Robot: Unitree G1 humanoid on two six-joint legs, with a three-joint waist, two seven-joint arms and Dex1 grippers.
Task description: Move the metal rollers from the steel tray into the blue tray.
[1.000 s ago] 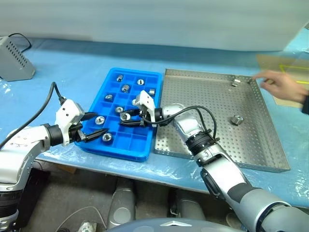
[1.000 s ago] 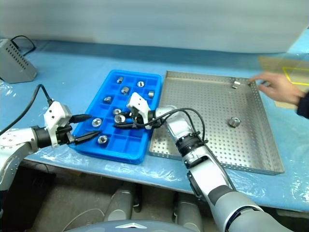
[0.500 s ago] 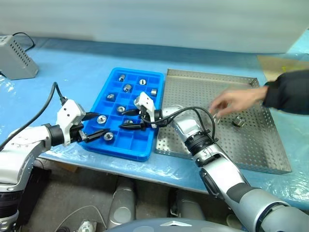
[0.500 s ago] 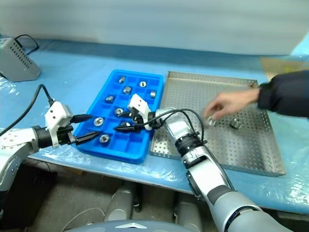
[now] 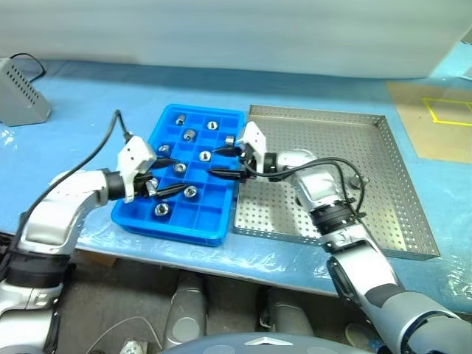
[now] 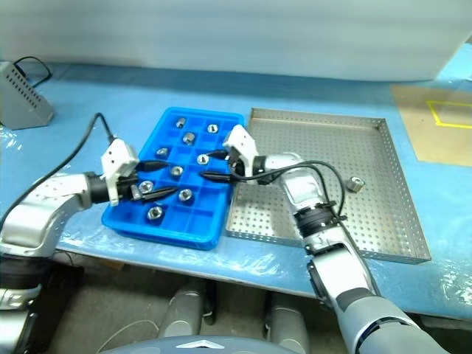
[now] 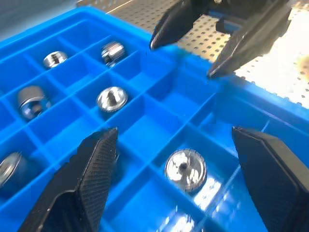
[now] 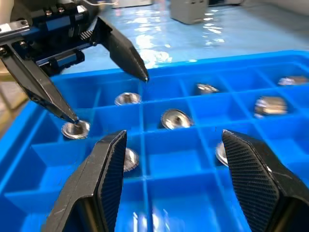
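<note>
Probably a workshop or factory bench: a long table under blue plastic sheeting, a perforated grey steel tray, and a grey metal box at its far left corner.

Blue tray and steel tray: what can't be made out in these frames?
- Blue tray: in the head views the left gripper and right gripper cover some compartments, so no full count of metal rollers.
- Steel tray: the right arm covers part of the floor; a roller sits beside it.

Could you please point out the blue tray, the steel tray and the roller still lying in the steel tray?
blue tray (image 5: 171,225), left eye view, near rim.
steel tray (image 5: 324,140), left eye view, bare perforated floor.
roller (image 6: 355,183), right eye view, its top, in the steel tray.
</note>
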